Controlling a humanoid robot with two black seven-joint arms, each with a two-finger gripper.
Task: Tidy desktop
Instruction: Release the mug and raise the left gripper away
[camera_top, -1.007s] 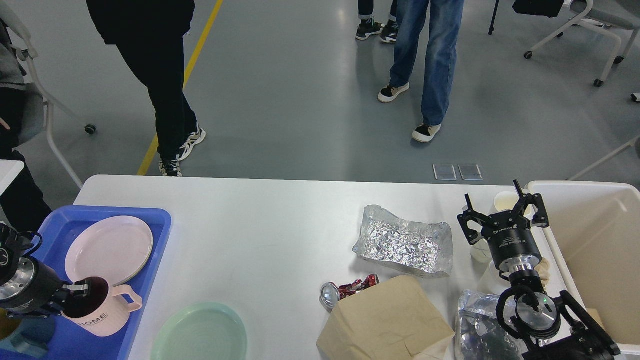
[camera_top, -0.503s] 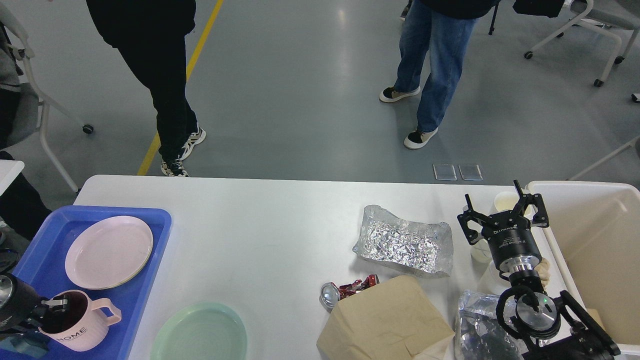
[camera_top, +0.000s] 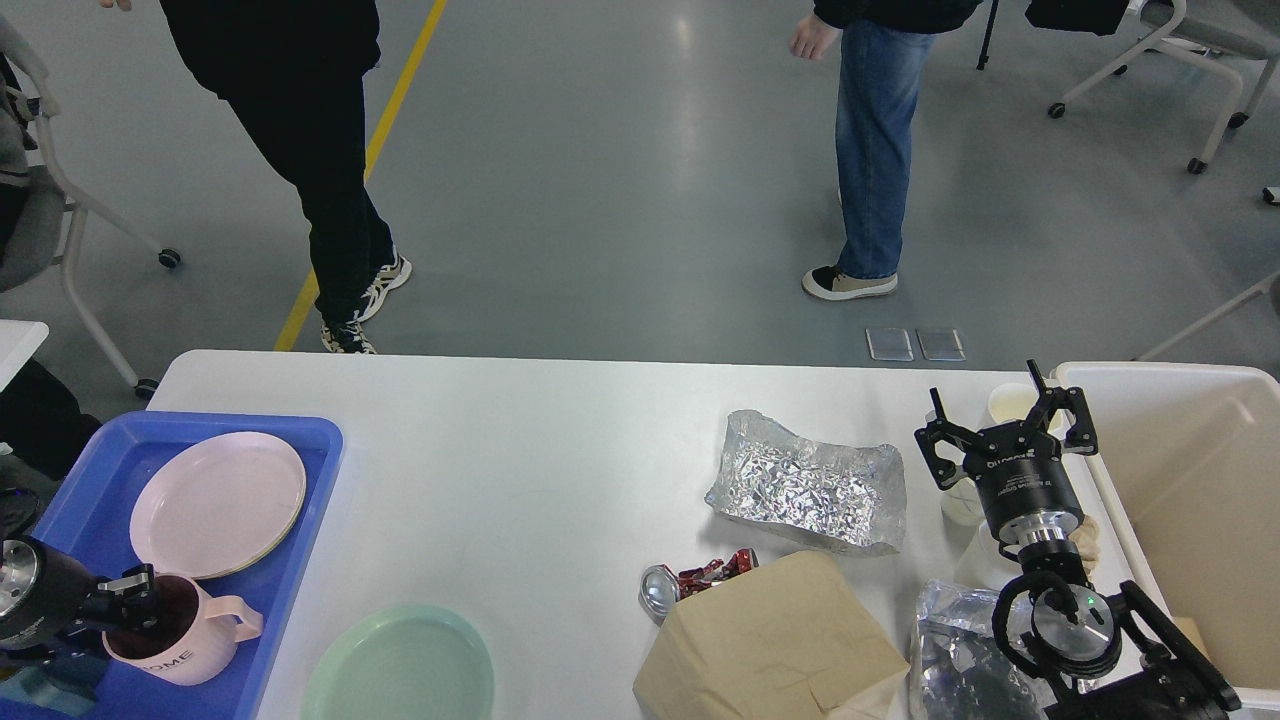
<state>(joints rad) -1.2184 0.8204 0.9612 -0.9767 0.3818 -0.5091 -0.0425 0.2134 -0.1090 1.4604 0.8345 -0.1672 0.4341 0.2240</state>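
The desktop (camera_top: 520, 470) fills the foreground, a surface seemingly sorted in two: dishes to the blue tray (camera_top: 300, 440) at left, rubbish beside the cream bin (camera_top: 1110, 470) at right. The left gripper (camera_top: 135, 590) has its fingers clamped on the one pink mug (camera_top: 180, 640), beside one pink plate (camera_top: 218, 503); one green plate (camera_top: 400, 665) waits off-tray. The right gripper (camera_top: 1005, 425), fingers apart, hovers to the right of one foil sheet (camera_top: 810, 490), one crushed can (camera_top: 690, 580) and one paper bag (camera_top: 770, 640).

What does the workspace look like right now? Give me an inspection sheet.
Surface: desktop, white, bare in the middle.
Job's things: pink plate and pink mug in the blue tray; green plate on the desktop.
Clutter: foil sheet, crushed can, brown paper bag, foil bag, paper cup.
Grippers: left hand at the mug's rim, grip unclear; right hand open, empty.
Cables: nothing seen.
Surroundings: cream bin on the right; two people standing beyond the desktop.
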